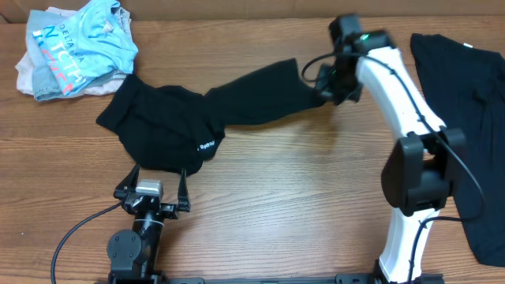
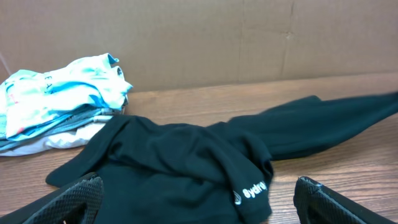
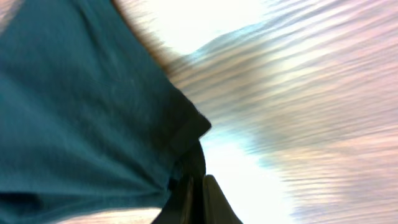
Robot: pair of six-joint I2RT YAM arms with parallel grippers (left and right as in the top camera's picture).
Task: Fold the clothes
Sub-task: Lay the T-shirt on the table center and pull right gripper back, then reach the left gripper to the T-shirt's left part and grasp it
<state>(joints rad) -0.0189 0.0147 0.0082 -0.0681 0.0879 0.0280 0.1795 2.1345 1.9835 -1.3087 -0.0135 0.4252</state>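
Observation:
A black shirt (image 1: 170,122) with white "Sydro" lettering lies crumpled on the wooden table, one part stretched out to the right. My right gripper (image 1: 322,93) is shut on the end of that stretched part and holds it taut; the wrist view shows the fabric (image 3: 81,106) pinched between its closed fingers (image 3: 198,186). My left gripper (image 1: 154,185) is open and empty at the table's front, just short of the shirt's near edge (image 2: 186,180), its fingers (image 2: 199,205) spread wide.
A pile of light blue and white clothes (image 1: 75,47) sits at the back left, also in the left wrist view (image 2: 59,99). Another black garment (image 1: 473,118) lies at the right edge. A cardboard wall (image 2: 199,37) stands behind the table.

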